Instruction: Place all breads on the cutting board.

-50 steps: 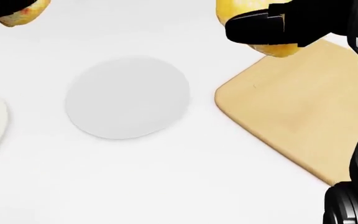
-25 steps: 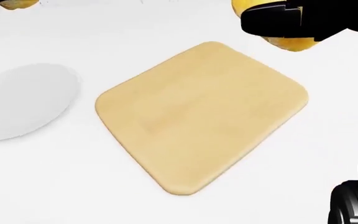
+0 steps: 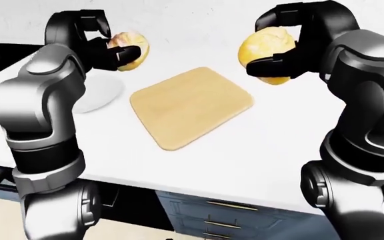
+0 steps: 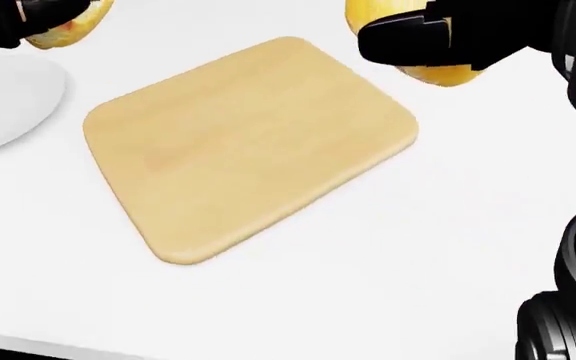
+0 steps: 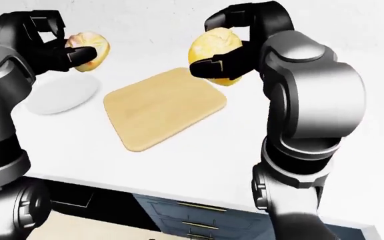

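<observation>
Each hand grips a bread above the cutting board (image 3: 190, 106) — left hand (image 3: 105, 47), right hand (image 3: 282, 47) — next, lowering and releasing both.

Two yellow rolls (image 3: 130, 47) (image 3: 267, 46) aloft; tan cutting board (image 4: 248, 142) bare.

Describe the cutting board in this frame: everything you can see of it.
The cutting board is a thin, flat slab that looks like pale wood, plain tan with faint grain and rounded corners, no handle visible. It lies flat on the white counter, turned at an angle to the counter's edge. Nothing rests on it and nothing touches its top. A white plate lies apart from it toward the head view's left. Each hand holds a bread roll in the air, near the board's upper corners in that view.
</observation>
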Motion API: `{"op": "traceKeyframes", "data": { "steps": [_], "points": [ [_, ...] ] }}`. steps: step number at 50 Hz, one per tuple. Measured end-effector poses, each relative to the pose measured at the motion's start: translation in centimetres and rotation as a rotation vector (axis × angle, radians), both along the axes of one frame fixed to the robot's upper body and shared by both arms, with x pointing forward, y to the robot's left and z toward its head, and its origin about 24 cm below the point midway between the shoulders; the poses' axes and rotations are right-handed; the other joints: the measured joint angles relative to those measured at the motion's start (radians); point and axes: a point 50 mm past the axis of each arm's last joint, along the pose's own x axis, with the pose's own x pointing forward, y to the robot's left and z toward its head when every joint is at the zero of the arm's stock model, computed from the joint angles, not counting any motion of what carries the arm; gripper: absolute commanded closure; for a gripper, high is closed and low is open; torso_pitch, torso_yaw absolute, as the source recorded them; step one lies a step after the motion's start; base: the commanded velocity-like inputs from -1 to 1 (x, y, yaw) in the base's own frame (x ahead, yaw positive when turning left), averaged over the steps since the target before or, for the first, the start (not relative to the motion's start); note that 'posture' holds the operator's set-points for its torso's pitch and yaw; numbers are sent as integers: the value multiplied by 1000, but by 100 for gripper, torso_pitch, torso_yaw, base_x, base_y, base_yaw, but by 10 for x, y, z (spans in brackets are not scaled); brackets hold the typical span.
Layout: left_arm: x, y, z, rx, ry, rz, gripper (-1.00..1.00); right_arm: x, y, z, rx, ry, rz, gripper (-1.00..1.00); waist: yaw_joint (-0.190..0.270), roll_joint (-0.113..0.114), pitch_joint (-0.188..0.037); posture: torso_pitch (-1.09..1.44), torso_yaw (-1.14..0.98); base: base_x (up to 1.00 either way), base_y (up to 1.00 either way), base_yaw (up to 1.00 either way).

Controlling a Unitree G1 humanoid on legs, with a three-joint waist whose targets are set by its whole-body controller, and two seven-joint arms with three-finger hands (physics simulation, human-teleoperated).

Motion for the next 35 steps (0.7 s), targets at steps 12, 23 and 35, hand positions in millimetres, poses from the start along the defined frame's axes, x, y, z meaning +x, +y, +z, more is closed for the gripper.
{"op": "traceKeyframes", "data": {
  "steps": [12, 23, 35],
  "points": [
    [-4, 9, -1, -7, -17, 44, 100, 11, 9, -1, 1, -1, 48, 100, 23, 30, -20, 0, 0, 0, 0, 0],
    [-6, -4, 6, 9, -53, -9, 100, 12, -15, -4, 51, -22, -64, 100, -1, 73, -45, 0, 0, 11, 12, 0],
    [-1, -9, -12, -4, 10, -11, 100, 41, 4, -31, -24, 84, 3, 100, 18, 33, -30, 0, 0, 0, 0, 0]
  ]
}}
